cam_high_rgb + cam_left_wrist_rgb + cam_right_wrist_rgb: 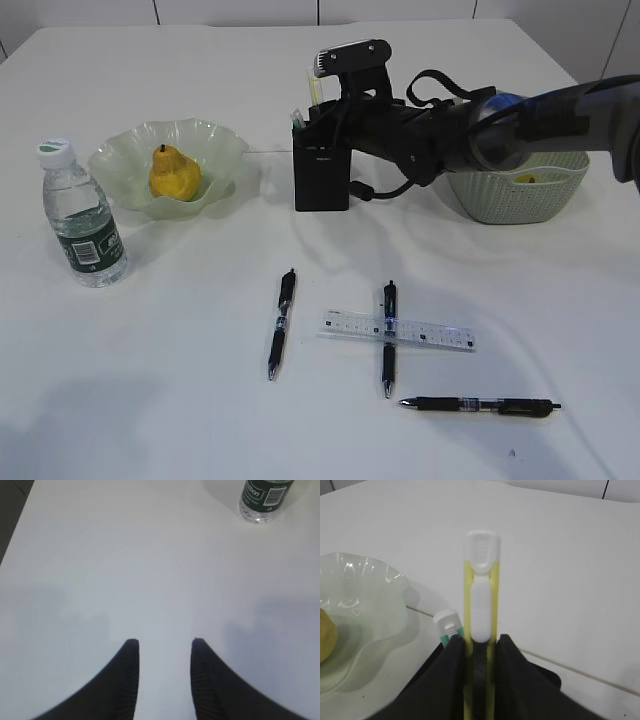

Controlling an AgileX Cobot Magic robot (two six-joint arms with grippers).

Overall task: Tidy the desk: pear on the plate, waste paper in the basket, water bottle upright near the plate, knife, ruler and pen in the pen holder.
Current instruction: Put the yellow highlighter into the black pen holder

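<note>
We see a white desk (180, 400) from a slanted view. Our right hand (479, 647) reaches across to the black pen holder (321, 178) at the middle back and is clenched on a yellow utility knife (480, 600), held upright over the holder; a second, green knife (448, 625) stands just beside it. We judge the knife step is in hand: next, lower it into the holder and let go.

Our left hand (162, 647) hangs released over bare desk, grasping nothing.

The pear (174, 173) already sits on the glass plate (225, 150), and the water bottle (83, 215) stands upright near it. The basket (515, 200) is at the right. Three pens (281, 322) and a clear ruler (435, 335) lie near the front edge; one pen crosses the ruler.
</note>
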